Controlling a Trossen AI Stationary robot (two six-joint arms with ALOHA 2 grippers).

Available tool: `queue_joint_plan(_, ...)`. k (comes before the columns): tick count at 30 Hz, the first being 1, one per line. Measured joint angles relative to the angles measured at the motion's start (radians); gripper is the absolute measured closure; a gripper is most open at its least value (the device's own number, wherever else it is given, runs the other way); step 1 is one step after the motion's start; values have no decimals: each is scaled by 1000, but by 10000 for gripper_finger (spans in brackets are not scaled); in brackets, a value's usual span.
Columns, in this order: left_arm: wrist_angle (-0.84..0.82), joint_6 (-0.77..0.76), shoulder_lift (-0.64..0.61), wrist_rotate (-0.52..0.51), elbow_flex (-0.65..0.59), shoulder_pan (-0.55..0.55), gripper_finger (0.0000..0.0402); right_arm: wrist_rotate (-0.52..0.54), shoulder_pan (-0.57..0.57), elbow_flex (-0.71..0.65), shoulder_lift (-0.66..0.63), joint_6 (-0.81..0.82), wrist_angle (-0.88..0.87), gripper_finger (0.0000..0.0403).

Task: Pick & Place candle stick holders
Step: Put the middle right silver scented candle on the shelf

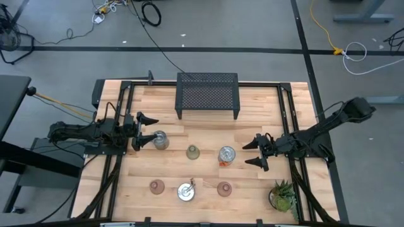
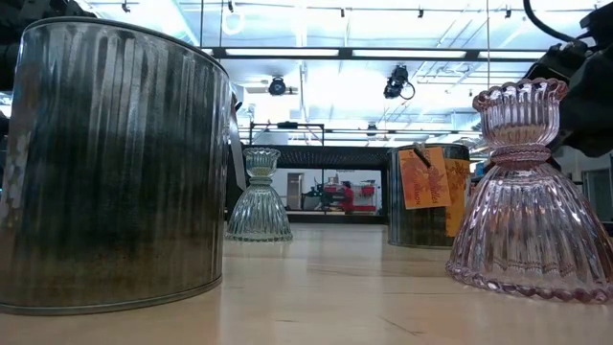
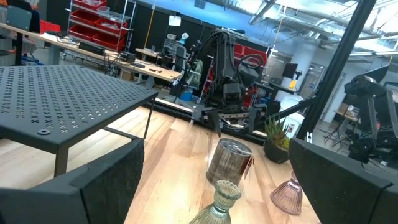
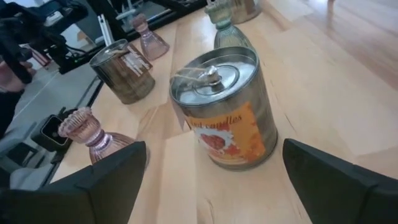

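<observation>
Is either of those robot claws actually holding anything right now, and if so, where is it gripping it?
No, nothing is held. The right gripper has open jaws beside the orange-labelled tin; the left gripper is open by another tin.

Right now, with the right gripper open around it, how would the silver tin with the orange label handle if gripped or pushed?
The round silver tin with the orange label looks rigid, so the right gripper probably won't crush it. Its smooth metal wall may slip between the fingers. It stands upright on a flat base, so it probably slides rather than tips; knocked onto its side, it would likely roll.
</observation>
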Motion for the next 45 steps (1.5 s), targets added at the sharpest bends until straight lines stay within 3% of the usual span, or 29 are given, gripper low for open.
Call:
queue_joint_plan(25, 0, 1, 0, 0, 0, 0, 3, -24, 2, 0, 22, -30, 78, 27)
queue_joint_plan(31, 0, 1, 0, 0, 0, 0, 3, -34, 2, 0, 22, -41, 78, 6)
queue_joint_plan(38, 0, 1, 0, 0, 0, 0, 3, 1, 2, 0, 22, -37, 82, 5)
queue_joint_plan(45, 0, 1, 0, 0, 0, 0, 3, 152, 2, 0, 69, -93, 118, 7)
